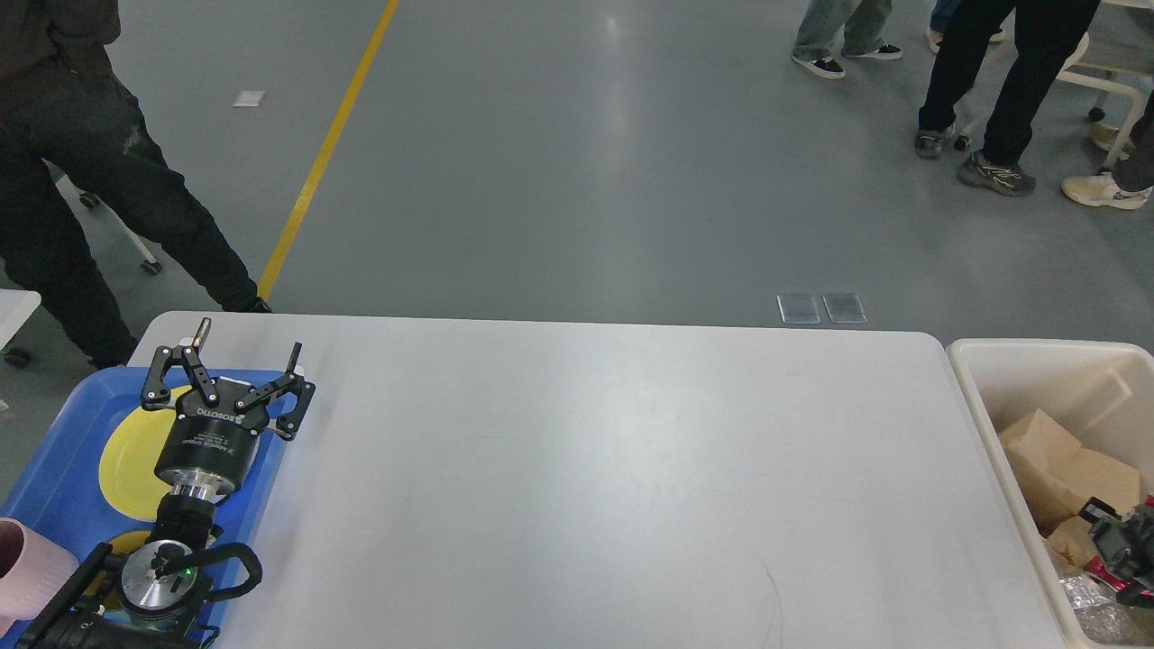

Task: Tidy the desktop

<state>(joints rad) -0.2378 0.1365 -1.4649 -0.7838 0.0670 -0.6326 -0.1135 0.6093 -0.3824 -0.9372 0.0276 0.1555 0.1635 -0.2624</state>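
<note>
The desktop (586,469) is a large white tabletop with rounded corners, and its surface is bare. My left gripper (250,335) is open and empty, held over the far right corner of the blue tray (54,424) at the table's left end. My right gripper (1121,548) is low inside the cream bin (969,370) at the right edge of the view, mostly cut off. A crushed red can (1105,571) shows right against its fingers, among the trash. I cannot tell whether the fingers still hold it.
The tray holds a yellow plate (126,451) and a pink cup (27,563). The bin holds brown cardboard pieces (1055,460) and crumpled foil (1095,608). People stand on the floor at the far left (99,171) and far right (1001,81).
</note>
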